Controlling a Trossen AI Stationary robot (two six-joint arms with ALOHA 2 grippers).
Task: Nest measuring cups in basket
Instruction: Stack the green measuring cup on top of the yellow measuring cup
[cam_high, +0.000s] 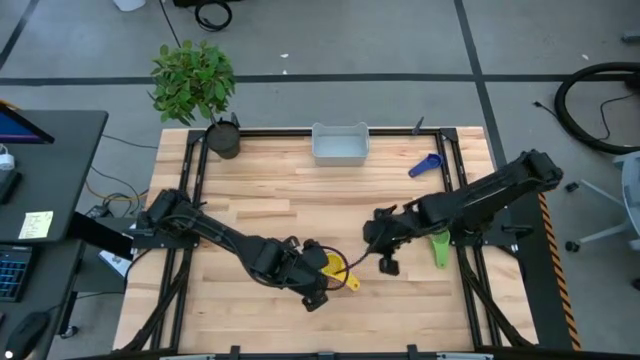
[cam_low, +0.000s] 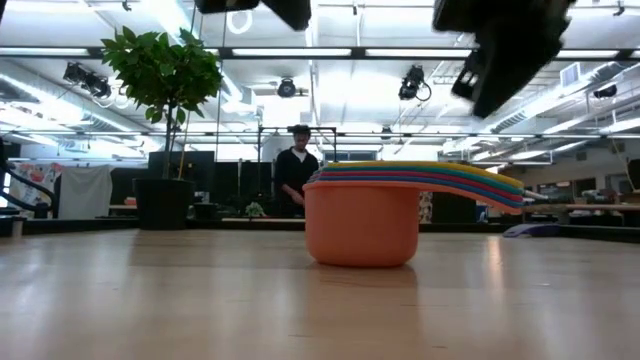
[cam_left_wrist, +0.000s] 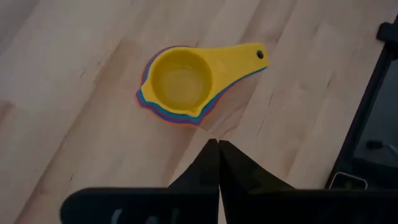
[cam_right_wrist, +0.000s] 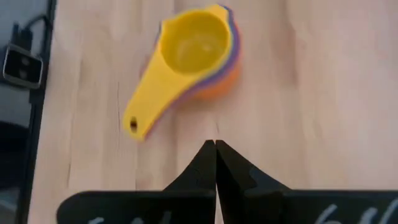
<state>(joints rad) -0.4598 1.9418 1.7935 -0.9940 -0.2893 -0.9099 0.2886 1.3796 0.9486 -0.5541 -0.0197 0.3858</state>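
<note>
Measuring cups (cam_left_wrist: 180, 84) sit stacked on the table just ahead of my left gripper (cam_left_wrist: 217, 152), jaws pressed together, empty. Right gripper (cam_right_wrist: 215, 152) is the same. Light, stiff, probably slick plastic; I'd pinch the fanned handles (cam_left_wrist: 239, 59).

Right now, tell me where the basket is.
In the high view the basket sits at the table's far edge, near the middle, between the plant pot and a blue cup.
</note>
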